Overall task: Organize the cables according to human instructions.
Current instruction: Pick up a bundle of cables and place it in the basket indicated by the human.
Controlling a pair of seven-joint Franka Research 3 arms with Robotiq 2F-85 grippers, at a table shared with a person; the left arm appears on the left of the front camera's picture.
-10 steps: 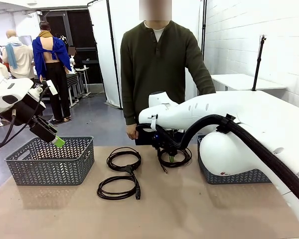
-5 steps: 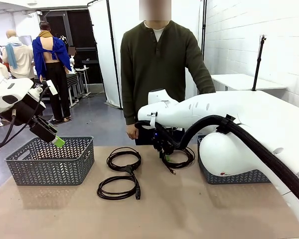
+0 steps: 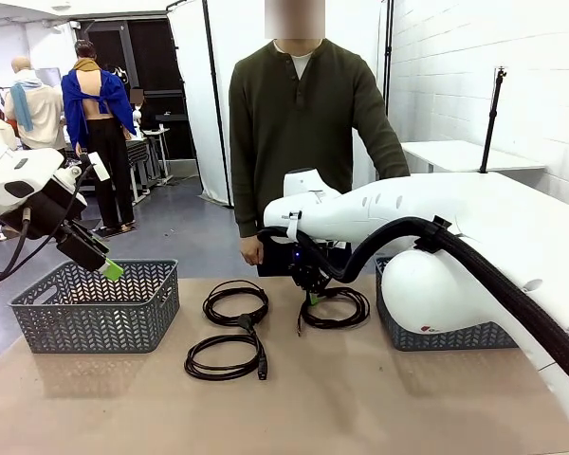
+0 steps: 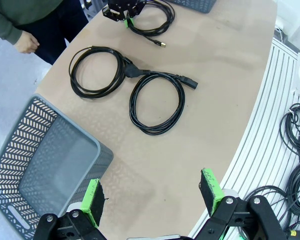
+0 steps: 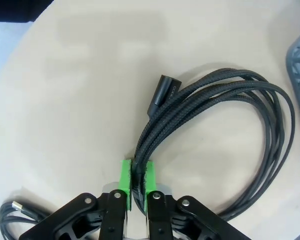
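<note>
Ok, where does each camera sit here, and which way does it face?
Front: between the arms, facing the person across the table; both arms show.
Left wrist: high over the left basket, looking down past its open left gripper.
Right wrist: low over the table, along the right gripper, shut on a cable.
Shared: that cable appears in all three.

Robotics lab. White robot arms (image 3: 436,213) mounted at a tan bench (image 3: 360,398), painted white brick wall (image 3: 474,66), white partition curtains (image 3: 190,95), a black pole (image 3: 492,114) at a side table (image 3: 455,154), spare cable bundles (image 4: 295,145) lying beside the bench.
</note>
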